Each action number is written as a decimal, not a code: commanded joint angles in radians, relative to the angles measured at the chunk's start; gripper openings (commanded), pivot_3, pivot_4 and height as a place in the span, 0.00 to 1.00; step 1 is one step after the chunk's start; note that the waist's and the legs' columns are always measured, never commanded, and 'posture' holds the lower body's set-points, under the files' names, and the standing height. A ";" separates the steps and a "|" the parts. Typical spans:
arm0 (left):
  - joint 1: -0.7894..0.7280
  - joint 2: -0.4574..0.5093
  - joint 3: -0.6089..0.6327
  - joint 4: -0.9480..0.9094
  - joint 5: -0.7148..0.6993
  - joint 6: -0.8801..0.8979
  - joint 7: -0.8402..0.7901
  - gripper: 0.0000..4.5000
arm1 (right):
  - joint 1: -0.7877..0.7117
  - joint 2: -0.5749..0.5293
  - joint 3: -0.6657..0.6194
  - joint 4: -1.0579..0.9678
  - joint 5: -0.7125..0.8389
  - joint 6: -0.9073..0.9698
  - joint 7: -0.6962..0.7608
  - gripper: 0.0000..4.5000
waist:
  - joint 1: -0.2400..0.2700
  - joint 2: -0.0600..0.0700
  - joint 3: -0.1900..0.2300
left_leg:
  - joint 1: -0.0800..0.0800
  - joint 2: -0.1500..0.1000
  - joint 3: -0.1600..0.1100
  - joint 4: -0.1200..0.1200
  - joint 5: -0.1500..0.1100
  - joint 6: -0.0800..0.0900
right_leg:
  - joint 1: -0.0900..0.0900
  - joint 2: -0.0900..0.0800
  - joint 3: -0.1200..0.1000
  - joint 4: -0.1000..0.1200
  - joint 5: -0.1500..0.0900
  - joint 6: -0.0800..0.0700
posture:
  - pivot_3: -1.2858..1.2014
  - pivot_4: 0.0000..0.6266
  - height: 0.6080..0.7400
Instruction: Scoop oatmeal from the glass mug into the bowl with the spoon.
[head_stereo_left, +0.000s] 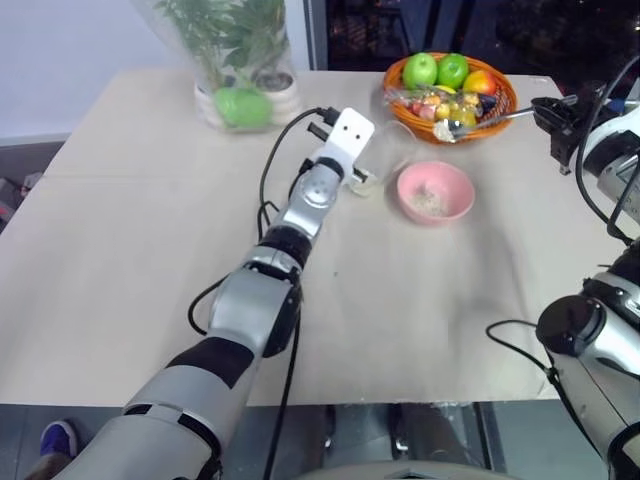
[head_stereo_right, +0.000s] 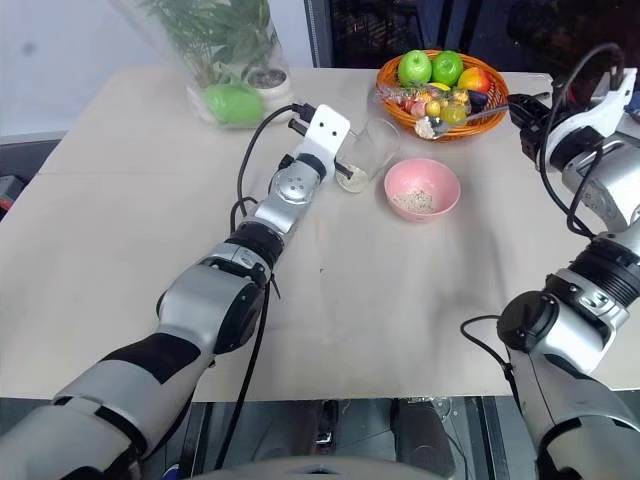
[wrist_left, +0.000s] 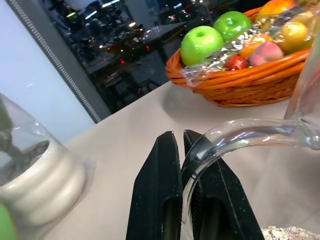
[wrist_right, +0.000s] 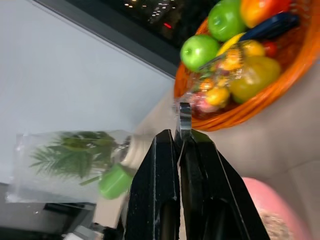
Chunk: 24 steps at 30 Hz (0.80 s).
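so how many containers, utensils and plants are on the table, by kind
mug: 1
bowl: 1
fruit basket: 1
spoon: 1
potted plant in its clear wrap: 1
total: 5

Beige worktop (head_stereo_left: 150, 260). Orange wicker basket (head_stereo_left: 500, 105) at far right edge, holding two green apples (head_stereo_left: 420, 70), an orange-red fruit and smaller wrapped pieces. Far left: white pot (head_stereo_left: 240, 60) with green plants in clear wrap, a bright green object at its base. Dark glass panel behind
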 joint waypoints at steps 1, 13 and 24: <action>-0.045 0.014 0.024 -0.022 -0.021 -0.007 0.010 0.01 | 0.037 -0.047 0.060 -0.070 0.006 -0.015 0.042 0.00 | 0.000 0.000 0.000 | 0.000 0.000 0.000 0.000 0.000 0.000 | 0.000 0.000 0.000 0.000 0.000 0.000 | 0.52 0.24 1.00; -0.040 0.044 0.078 -0.057 -0.072 0.011 0.007 0.01 | 0.173 -0.204 0.519 -0.323 -0.321 -0.160 0.371 0.00 | -0.001 0.000 0.000 | 0.000 0.000 0.000 0.001 0.000 0.000 | 0.000 0.000 0.001 -0.001 0.000 0.000 | 0.52 0.24 1.00; 0.007 0.050 0.128 -0.148 -0.141 0.059 -0.022 0.01 | 0.316 -0.426 0.924 -0.618 -0.849 -0.617 0.738 0.00 | 0.001 0.000 0.000 | 0.000 -0.002 -0.001 0.003 0.000 0.000 | 0.000 0.000 0.000 -0.002 0.000 0.000 | 0.52 0.24 1.00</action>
